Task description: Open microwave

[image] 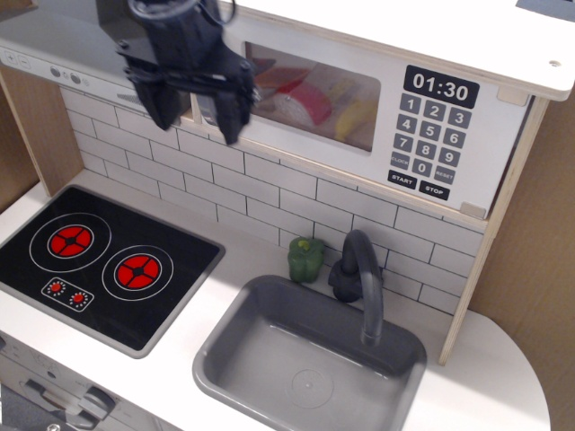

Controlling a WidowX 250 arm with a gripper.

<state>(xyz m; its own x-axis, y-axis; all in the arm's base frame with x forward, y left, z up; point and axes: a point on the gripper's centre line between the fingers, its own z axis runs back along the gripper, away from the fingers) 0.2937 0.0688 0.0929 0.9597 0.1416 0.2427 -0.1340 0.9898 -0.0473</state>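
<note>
1. One black robot gripper [193, 109] is hanging with its two fingers [229, 115] spread apart, grasping nothing.
2. One wide wooden microwave with a white door [359, 117] is sitting shut on the upper shelf, just behind the gripper.
3. Two red burners [137, 271] are glowing; one green pepper [305, 259] is standing beside one grey sink [310, 364].

One fixed view, high and in front of the toy kitchen.
It looks down at an angle, from fairly near, over the counter [503, 395], taking in the stove [99, 265], the sink [305, 359] and the microwave [359, 108] against the tiled back wall.
</note>
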